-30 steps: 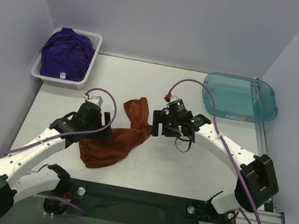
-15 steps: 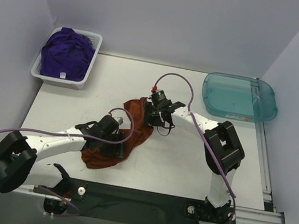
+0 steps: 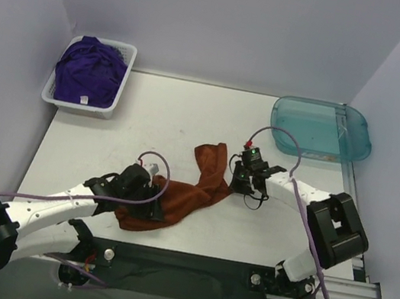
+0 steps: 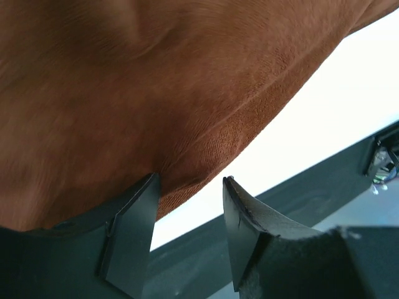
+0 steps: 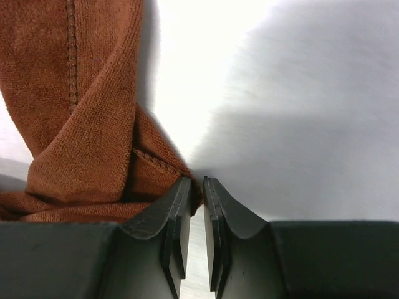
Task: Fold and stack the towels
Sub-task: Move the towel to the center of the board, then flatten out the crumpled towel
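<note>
Left fingers [image 4: 128,237]: spread apart with a clear gap between them, and nothing is clamped in there.
At the left fingers: the rust-orange towel [image 3: 197,188] fills the left wrist view just beyond the tips. Its lower edge touches the tip of the finger on the left of that view. Past the other tip there is only bare white surface [image 3: 152,110] and a dark strip at its near edge.
Right fingers [image 5: 177,218]: pressed almost together with only a sliver of gap, and they've got it, pinching a corner of the same towel right at the tips.
At the right fingers: the cloth twists out to the left of the tips and beyond them, with a stitched hem running up it. To the right of the tips the surface is bare and partly shadowed.
Towel between the two: it lies on the surface, strung from one pair of fingers to the other. It is bunched wide at the left fingers and narrows to a twisted tail that rises beside the right fingers.
Purple towels [image 3: 88,72]: heaped in the white basket [image 3: 76,107], well apart from the left fingers at the far left corner.
Teal tray [image 3: 351,149]: well beyond the right fingers, off to their right at the far edge.
</note>
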Tool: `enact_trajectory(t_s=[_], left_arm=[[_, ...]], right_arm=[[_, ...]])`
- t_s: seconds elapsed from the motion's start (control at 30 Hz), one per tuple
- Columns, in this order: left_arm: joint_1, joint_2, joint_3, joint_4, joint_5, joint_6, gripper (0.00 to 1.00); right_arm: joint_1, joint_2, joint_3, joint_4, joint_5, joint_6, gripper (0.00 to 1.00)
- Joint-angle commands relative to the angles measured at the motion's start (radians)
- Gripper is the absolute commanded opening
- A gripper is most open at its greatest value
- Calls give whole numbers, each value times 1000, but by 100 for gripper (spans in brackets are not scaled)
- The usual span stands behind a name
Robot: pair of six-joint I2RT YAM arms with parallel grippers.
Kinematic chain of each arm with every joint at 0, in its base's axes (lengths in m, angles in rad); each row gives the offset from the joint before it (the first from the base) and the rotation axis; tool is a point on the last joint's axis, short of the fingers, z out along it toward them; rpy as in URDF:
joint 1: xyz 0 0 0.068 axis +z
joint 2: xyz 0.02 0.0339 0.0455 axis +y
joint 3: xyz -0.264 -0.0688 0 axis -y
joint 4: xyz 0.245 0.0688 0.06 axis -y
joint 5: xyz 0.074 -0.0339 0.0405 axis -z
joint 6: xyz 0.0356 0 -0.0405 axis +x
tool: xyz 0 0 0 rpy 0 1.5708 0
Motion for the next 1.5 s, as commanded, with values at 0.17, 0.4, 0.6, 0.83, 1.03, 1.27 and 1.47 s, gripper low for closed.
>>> enact_trajectory(t_s=[0.17,0.4,0.6,0.83,1.03,1.27,1.47], left_arm=[[-34,-137,52,-73,24,-9,57],[-31,-108,171,-121,-116,31,64],[-26,39,249,-93,-154,97,70],[-12,136,271,-50,-240,143,71],[-9,203,230,-6,-233,141,71],[-3,200,158,13,-242,121,72],[17,174,108,17,-249,103,68]], right_arm=[[-27,-166,-9,-108,69,-75,28],[-25,-53,236,-128,155,-136,39],[-27,190,455,-157,213,-138,36],[-25,350,585,-186,236,-110,30],[-27,411,594,-192,256,-106,25],[-30,419,588,-194,273,-113,8],[-32,380,605,-198,247,-119,0]])
